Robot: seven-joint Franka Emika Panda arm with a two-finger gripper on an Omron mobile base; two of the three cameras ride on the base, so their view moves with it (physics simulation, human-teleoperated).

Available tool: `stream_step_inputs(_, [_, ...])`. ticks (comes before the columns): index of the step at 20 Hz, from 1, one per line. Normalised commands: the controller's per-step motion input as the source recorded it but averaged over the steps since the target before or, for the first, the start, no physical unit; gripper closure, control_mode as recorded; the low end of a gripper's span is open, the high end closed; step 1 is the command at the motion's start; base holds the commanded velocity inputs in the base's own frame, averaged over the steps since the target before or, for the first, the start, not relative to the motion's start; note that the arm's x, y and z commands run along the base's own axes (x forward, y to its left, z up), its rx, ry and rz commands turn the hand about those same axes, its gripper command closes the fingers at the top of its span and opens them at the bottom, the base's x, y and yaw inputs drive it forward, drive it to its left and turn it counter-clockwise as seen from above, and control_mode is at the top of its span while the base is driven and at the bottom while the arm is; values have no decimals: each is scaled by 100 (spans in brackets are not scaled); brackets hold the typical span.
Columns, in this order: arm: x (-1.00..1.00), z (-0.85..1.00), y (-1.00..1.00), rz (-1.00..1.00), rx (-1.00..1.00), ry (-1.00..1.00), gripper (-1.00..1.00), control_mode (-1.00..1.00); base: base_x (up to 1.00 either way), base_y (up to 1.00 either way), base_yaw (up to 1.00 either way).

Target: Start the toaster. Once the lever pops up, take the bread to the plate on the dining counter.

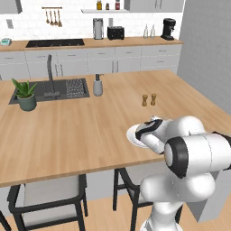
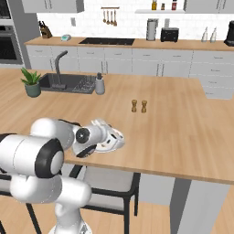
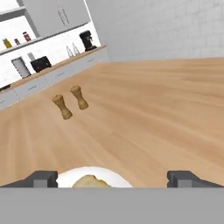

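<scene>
On round white plate [image 3: 114, 176], golden bread [image 3: 90, 182]

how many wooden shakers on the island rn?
2. Both shakers stand side by side on the dining counter: left one, right one, beyond the plate. None seems hidden.

Golden-brown bread [image 3: 89, 182] lying on white plate [image 3: 116, 178] near dining counter [image 1: 90, 131] front edge, black toaster [image 1: 115, 32] on back counter
</scene>
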Motion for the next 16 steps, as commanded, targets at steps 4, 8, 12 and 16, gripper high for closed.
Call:
stream_step_inputs(4, [11, 100, -15, 0, 0, 25, -100, -100, 0, 0, 0])
stream_step_inputs(8, [10, 100, -7, 0, 0, 27, -100, -100, 0, 0, 0])
stream_step_inputs(12, [4, 100, 0, 0, 0, 28, -100, -100, 0, 0, 0])
stream_step_inputs(16, [0, 99, 3, 6, 1, 22, -100, -100, 0, 0, 0])
